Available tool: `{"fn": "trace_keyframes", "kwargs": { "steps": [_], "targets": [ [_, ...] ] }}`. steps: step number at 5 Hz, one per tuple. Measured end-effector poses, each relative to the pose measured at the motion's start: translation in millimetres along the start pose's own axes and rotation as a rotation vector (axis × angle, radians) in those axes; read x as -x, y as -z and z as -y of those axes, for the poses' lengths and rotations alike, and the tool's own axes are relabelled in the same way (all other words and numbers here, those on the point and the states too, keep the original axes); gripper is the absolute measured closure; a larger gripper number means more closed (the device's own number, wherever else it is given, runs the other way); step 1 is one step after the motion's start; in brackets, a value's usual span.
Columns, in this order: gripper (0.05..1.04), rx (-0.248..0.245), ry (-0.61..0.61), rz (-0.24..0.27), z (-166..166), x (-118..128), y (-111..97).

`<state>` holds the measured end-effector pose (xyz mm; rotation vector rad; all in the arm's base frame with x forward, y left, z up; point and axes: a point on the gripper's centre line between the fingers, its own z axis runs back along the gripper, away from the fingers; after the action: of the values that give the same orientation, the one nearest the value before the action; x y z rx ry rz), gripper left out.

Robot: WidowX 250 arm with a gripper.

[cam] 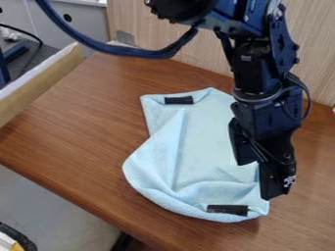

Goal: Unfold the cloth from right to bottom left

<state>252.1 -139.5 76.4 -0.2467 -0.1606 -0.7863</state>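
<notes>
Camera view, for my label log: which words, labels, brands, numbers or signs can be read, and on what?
None can be read.
White mark low on the robot arm: too small to read.
Pale patch higher on the arm: too small.
Black strips on the cloth: no lettering visible.

Cloth [203, 142] on table [78, 132], panel [154, 29] behind

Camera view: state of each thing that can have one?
Cloth: on the table, partly folded, left side turned in, wrinkled toward the near end.
Far black strip: lying flat on the cloth.
Near black strip: on the cloth near its bottom edge.
Gripper: open, at the cloth's right side.
Arm cable: hanging in a curve.
</notes>
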Motion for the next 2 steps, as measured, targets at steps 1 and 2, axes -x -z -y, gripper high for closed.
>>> {"fn": "trace_keyframes", "kwargs": {
  "steps": [1, 2],
  "targets": [
    [0.083, 0.013, -0.021, -0.027, 0.2, 5.7, 7.8],
    [0.083, 0.018, -0.161, -0.02, -13.3, 24.4, 5.2]
  ]
}}
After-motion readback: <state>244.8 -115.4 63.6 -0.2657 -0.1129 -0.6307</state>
